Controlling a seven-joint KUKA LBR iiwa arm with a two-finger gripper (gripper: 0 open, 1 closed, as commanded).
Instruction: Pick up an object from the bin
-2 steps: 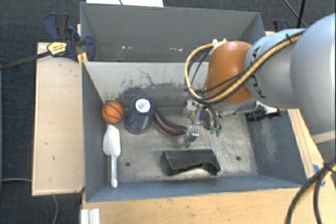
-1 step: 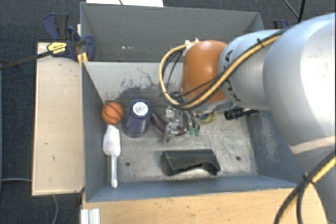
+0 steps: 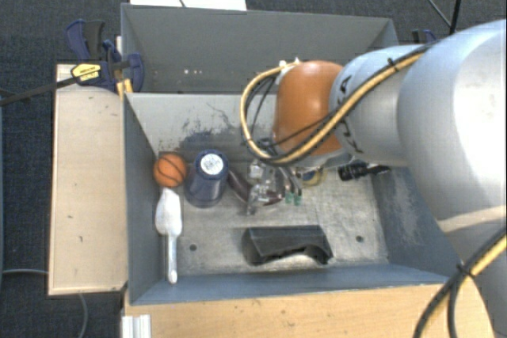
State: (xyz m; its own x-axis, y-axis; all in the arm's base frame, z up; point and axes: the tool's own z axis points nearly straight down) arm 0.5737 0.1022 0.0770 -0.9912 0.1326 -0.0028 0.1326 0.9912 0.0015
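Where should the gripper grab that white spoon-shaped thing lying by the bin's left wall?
Probably from above, by the thin handle of the white spoon, below its broad head, pinched across its width; it lies flat along the bin's left wall.

The bin (image 3: 238, 43) is showing plain grey walls, its floor wearing dark smudges and pale scuffing. The ball (image 3: 169, 169) is glowing orange with thin dark seams. The cup (image 3: 204, 186) is showing dark blue, carrying a round white label (image 3: 210, 164) on top. The spoon (image 3: 168, 218) is showing white all over. The block (image 3: 287, 244) is showing black. The arm (image 3: 444, 115) is gleaming silver-grey, wearing an orange cover (image 3: 305, 107) and yellow-and-black cables (image 3: 245, 111). The gripper (image 3: 261, 194) is showing silvery metal with green specks.
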